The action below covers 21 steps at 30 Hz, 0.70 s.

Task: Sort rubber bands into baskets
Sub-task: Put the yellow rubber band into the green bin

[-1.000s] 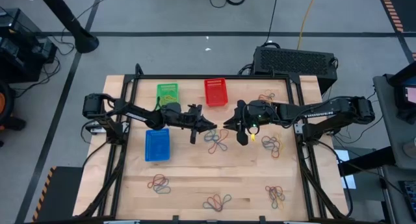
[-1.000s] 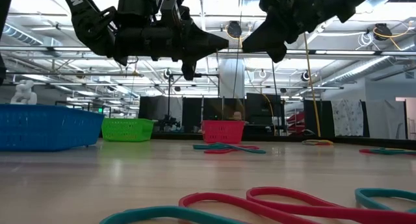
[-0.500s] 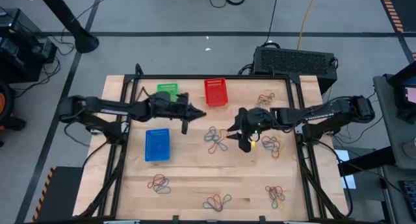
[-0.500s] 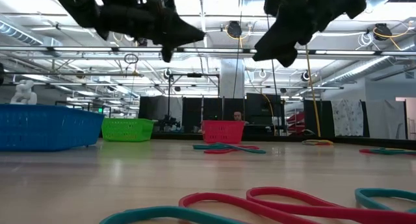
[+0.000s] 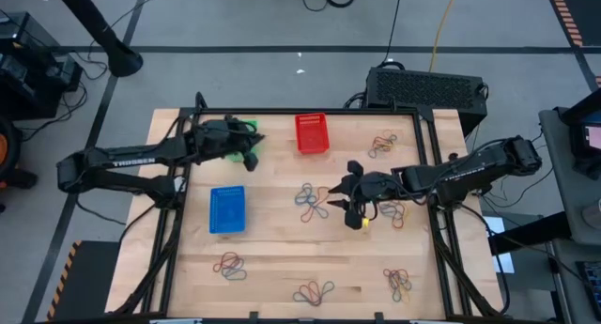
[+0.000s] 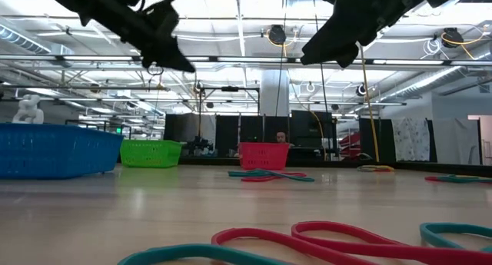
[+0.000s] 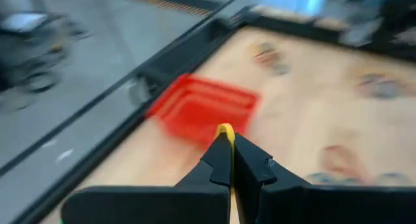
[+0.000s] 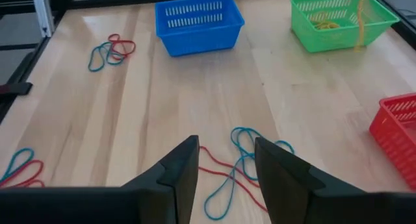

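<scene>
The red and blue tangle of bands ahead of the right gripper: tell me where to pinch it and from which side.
Come straight down from above, since the red and blue tangle lies flat on the table. Pinch where a red strand crosses a blue loop, probably near the middle, so both fingers straddle thin rubber. The right gripper is open, with the tangle showing between its fingers, so little repositioning looks needed.

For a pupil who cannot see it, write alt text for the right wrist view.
The open right pincer hangs over tangled red and blue rubber bands on a wooden table. Beyond stand a blue basket, a green basket and part of a red basket.
</scene>
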Available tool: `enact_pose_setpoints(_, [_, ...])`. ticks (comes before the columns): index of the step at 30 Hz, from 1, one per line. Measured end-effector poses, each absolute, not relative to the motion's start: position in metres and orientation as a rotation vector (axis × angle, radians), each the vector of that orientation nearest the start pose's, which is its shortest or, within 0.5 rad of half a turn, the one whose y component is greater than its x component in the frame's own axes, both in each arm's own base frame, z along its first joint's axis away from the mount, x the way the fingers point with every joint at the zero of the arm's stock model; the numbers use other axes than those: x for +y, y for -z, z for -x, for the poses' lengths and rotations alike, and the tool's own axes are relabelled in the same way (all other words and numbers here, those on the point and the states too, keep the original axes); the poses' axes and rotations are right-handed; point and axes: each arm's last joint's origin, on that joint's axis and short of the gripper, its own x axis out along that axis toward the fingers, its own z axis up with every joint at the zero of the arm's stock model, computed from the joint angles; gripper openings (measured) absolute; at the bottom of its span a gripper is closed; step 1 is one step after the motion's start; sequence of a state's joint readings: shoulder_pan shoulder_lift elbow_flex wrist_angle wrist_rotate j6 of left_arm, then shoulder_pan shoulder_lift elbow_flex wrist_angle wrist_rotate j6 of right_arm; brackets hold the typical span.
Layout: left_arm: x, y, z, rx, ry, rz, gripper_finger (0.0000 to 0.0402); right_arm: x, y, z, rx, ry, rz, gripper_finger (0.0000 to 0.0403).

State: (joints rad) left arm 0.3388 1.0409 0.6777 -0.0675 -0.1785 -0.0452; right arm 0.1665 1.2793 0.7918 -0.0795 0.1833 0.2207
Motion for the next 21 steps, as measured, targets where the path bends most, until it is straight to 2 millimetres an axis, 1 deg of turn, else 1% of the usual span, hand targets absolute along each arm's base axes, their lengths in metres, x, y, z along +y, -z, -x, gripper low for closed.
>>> enact_pose_setpoints(6, [0.094,-0.247,-0.198,0.578,-0.748,0.051,0.0001,0.039,-0.243,-0.267,0.552,0.079,-0.116,0.0141])
enact_pose_setpoints(21, [0.117,-0.225,-0.178,0.834,-1.013,0.023,0.0001,0.039,-0.243,-0.267,0.552,0.079,-0.117,0.0141])
